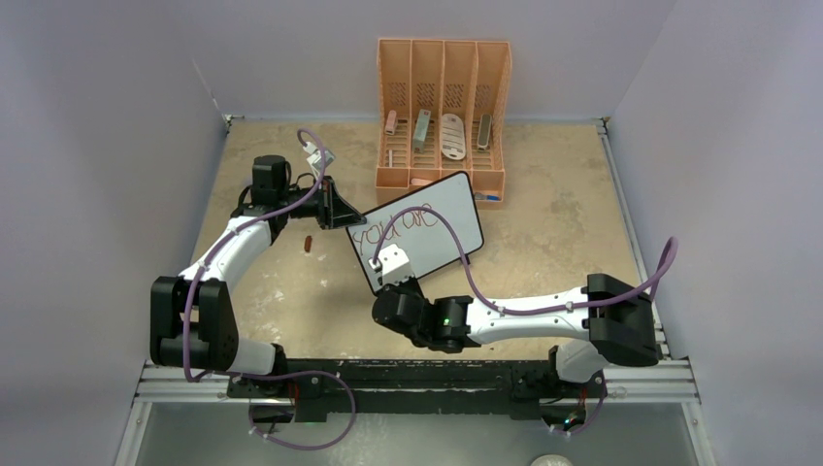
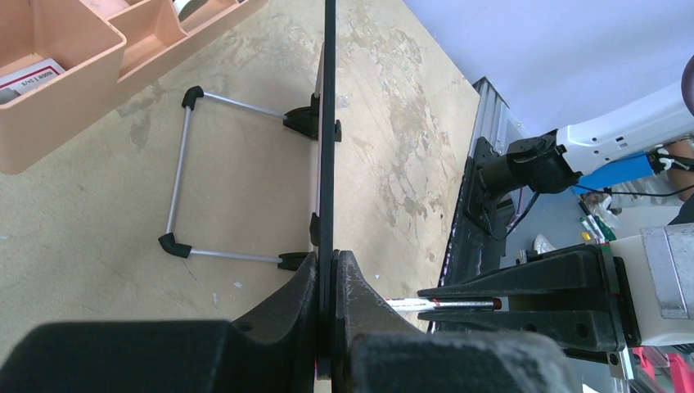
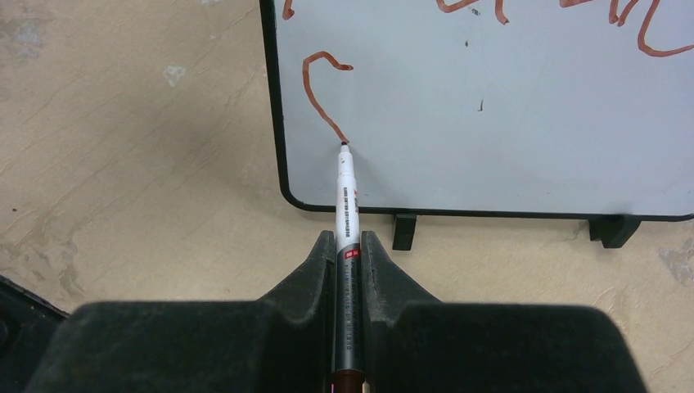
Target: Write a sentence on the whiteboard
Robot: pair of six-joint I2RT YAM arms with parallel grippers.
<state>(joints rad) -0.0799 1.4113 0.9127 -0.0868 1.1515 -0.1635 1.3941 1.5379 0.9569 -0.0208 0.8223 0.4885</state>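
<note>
Reading "you are": sentence on whiteboard; marker label illegible.

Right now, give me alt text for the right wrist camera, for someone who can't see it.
The right hand grips a marker whose tip touches the whiteboard near its lower left corner, at the end of a red-brown stroke. More red-brown lettering shows at the top edge, and the board's black feet rest on a tan table.

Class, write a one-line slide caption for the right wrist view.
Right gripper shut on a white-barrelled marker, its tip on the black-framed white whiteboard at the end of a red-brown stroke.
</note>
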